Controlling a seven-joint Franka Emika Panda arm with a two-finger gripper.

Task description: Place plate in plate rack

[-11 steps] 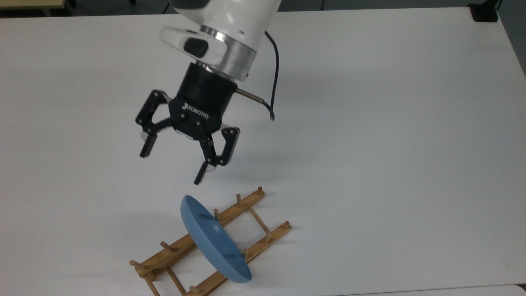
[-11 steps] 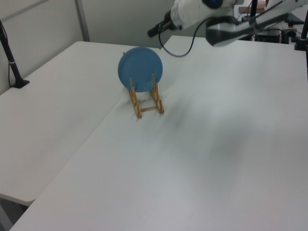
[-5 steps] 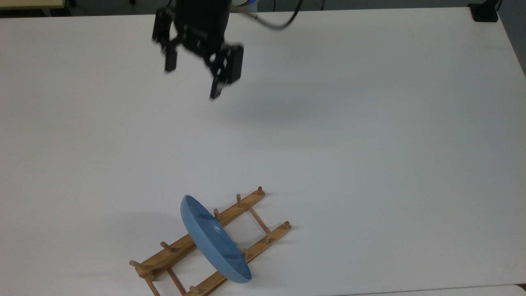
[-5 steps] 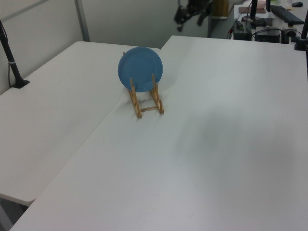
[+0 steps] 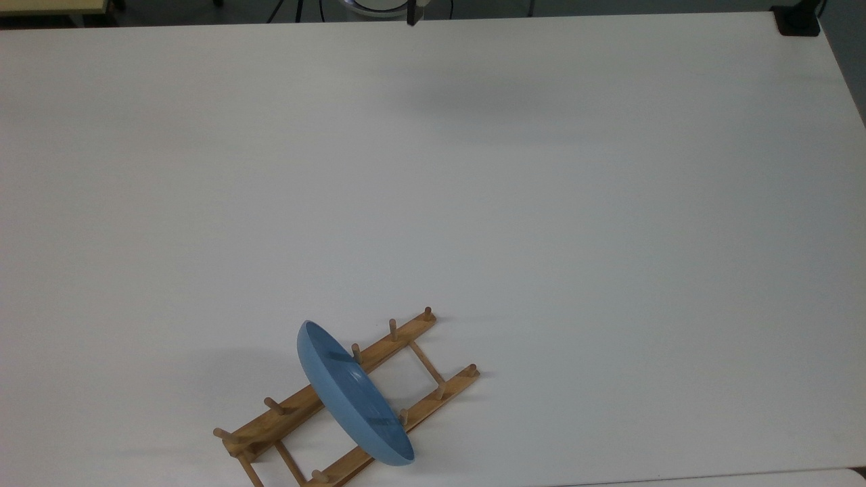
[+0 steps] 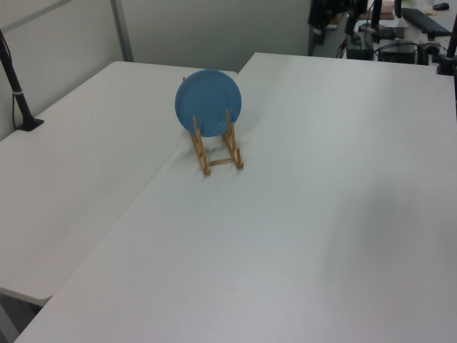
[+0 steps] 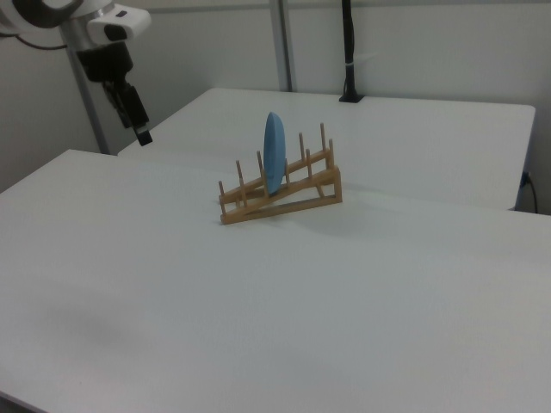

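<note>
Tables: you have two white tables [image 6: 300, 214] pushed together, and their seam runs diagonally through the left view.
Wall: a plain pale wall [image 7: 430, 52] stands behind the far table in the right view.
Posts: you can see a grey upright post [image 7: 282, 43] and a black pole [image 7: 347, 47] on a clamped base at the far table's back edge.
Desk: look at the left view's upper right for a cluttered desk [image 6: 407, 32] with dark equipment and cables.
Light: even and soft, leaving faint grey shadows on the tabletop.
</note>
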